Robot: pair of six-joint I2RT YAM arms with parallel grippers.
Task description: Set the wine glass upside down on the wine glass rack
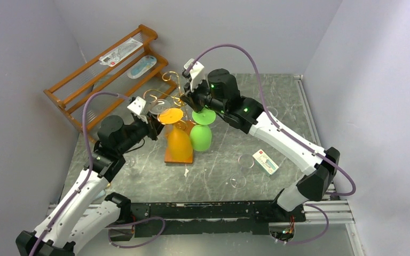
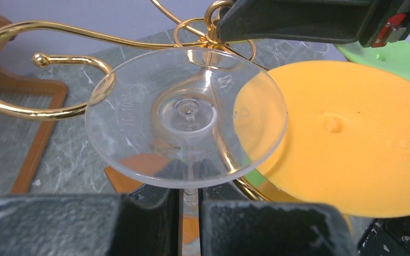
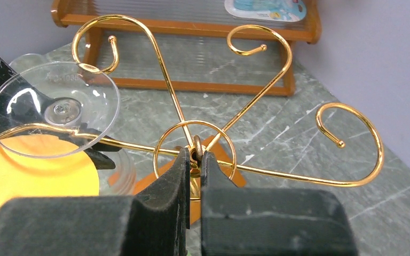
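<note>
- Grey marbled worktop (image 1: 213,160) in a walled corner, with a wooden slatted shelf (image 1: 85,80) at back left.
- Clear plastic wine glass (image 2: 186,114) is inverted, foot disc up, directly ahead of the left end effector (image 2: 190,197) and beside a scroll hook of the gold wire wine glass rack (image 2: 37,113).
- Left end effector is nearly closed, pinching the glass stem just under the foot.
- Can't tell whether the foot bears on the wire.
- Right end effector (image 3: 194,160) is pressed together on the ring atop the rack's post.
- Orange glass (image 1: 179,141) and green glass (image 1: 200,136) hang inverted on the rack.

Pale grey walls (image 1: 21,53), marbled dark tabletop (image 1: 155,181)
</note>
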